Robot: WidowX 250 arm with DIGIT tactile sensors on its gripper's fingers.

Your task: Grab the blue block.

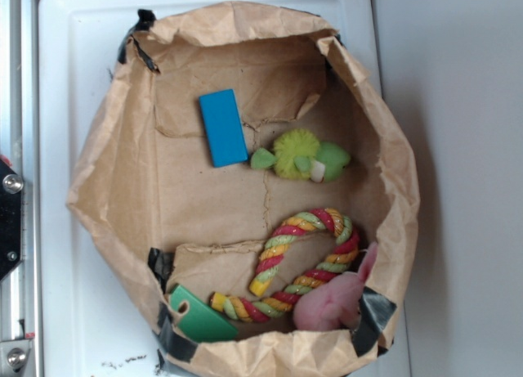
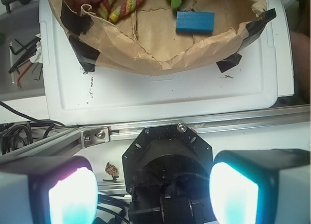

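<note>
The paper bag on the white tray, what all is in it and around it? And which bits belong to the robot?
Paper bag: one, brown, open-topped, black tape at its corners, on the white tray.
White tray: one, under the bag.
Blue block: one, bright blue, flat on the bag floor near the far wall.
Fuzzy toy: one, yellow-green with green leaf-like bits, beside the block, apart from it.
Rope toy: one, red, yellow and green, curled, below the fuzzy toy.
Pink toy: one, pink, in the corner, touching the rope.
Green piece: one, flat, green, at the rope's other end.
Hand tools: a few, dark, off the tray in the wrist view.
Gripper: one, two glowing pads spread apart, holding nothing, well short of the bag.
</note>
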